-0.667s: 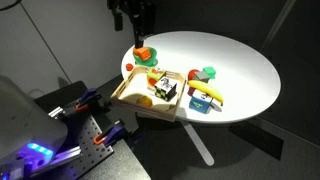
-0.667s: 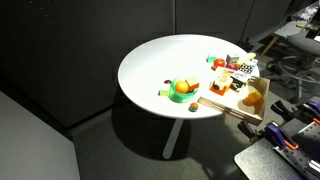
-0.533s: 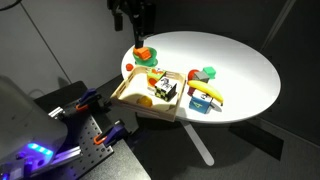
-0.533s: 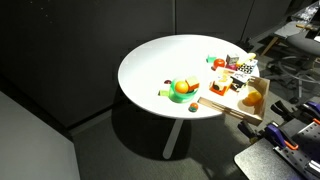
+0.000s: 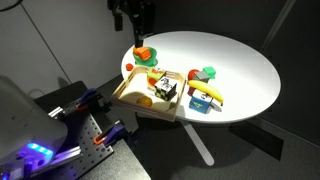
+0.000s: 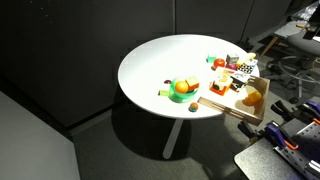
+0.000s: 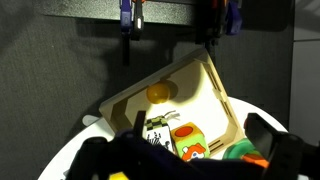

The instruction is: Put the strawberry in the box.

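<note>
The strawberry is a small red toy with a green leaf part, lying on the white round table beyond the box; in an exterior view it shows as a red spot. The box is a shallow light wooden tray at the table's edge, also seen in an exterior view and in the wrist view. It holds an orange ball, a checkered toy and a coloured cube. My gripper hangs open and empty high above the table's edge, well away from the strawberry. Its dark fingers frame the bottom of the wrist view.
A green bowl-shaped toy with an orange-red top sits beside the tray, also in the wrist view. A small blue box with a banana stands beside the tray. The table's edge drops off all round.
</note>
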### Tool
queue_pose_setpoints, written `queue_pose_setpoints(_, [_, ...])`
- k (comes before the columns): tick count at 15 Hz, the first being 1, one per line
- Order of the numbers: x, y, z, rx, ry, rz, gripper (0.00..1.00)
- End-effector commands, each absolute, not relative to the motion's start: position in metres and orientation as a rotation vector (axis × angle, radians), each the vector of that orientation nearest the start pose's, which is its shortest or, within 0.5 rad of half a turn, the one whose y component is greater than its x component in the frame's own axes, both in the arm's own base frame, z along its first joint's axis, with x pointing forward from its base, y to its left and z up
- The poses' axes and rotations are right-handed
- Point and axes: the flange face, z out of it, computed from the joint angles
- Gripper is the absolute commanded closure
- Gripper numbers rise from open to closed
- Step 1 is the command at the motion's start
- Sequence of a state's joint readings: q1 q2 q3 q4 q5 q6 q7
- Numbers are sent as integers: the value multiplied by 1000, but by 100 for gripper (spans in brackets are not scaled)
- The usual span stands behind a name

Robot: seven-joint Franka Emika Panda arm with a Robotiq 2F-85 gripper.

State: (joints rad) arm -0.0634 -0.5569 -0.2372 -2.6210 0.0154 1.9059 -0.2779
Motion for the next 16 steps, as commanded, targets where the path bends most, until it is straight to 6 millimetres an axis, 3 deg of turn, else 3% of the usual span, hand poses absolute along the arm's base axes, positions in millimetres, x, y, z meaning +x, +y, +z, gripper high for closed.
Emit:
queue_pose_setpoints(1, [348, -82, 413, -2992, -4, 159, 0])
queue_pose_setpoints(8, [373, -25, 417, -3082, -2, 71, 0])
queue_pose_setpoints(16, [395, 47, 398, -3173, -58, -22, 0])
